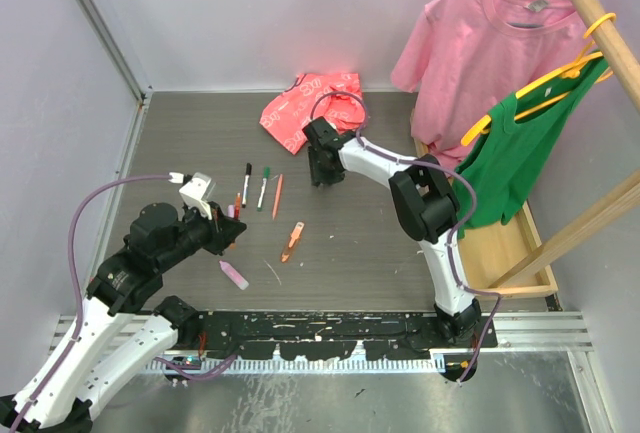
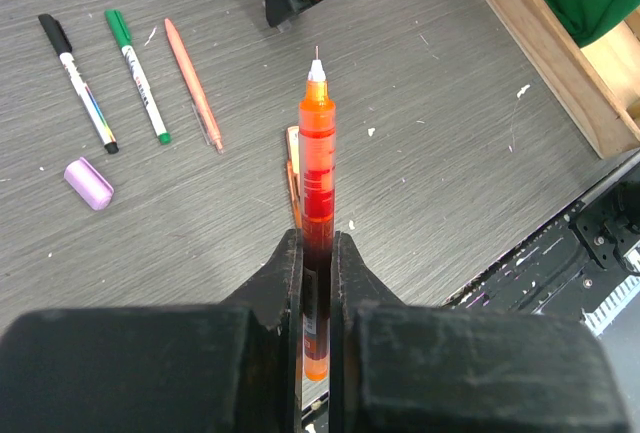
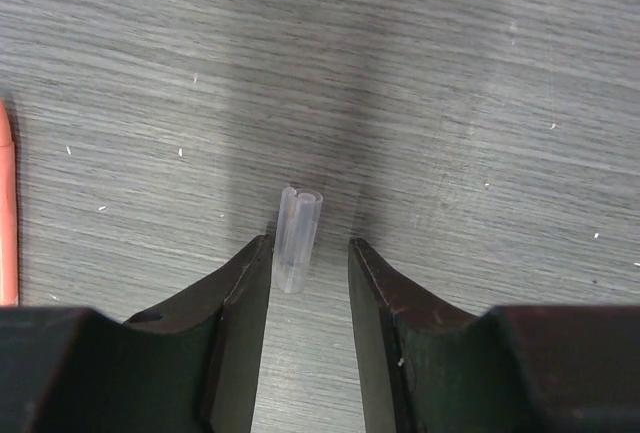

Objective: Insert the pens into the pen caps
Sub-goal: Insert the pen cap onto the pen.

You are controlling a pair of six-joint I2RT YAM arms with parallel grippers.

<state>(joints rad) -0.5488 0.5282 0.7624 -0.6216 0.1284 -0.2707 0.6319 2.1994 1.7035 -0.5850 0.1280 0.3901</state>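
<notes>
The left pincer (image 2: 317, 253) clamps the light, stiff orange pen (image 2: 317, 168) mid-barrel; beyond its tip, the right pincer (image 3: 310, 253) stands apart around a slippery clear cap (image 3: 297, 228).

Brightness: my views were evenly and softly lit, the grey surface (image 1: 350, 243) clear throughout.
Shadows: a broad, soft-edged shadow lay under my right end effector (image 3: 310, 253).
Glare: the red cloth (image 1: 310, 103) looked overexposed.
Focus: my left end effector's fingers (image 2: 285, 283) were blurred up close; the orange pen (image 2: 317, 153) was sharp.
</notes>
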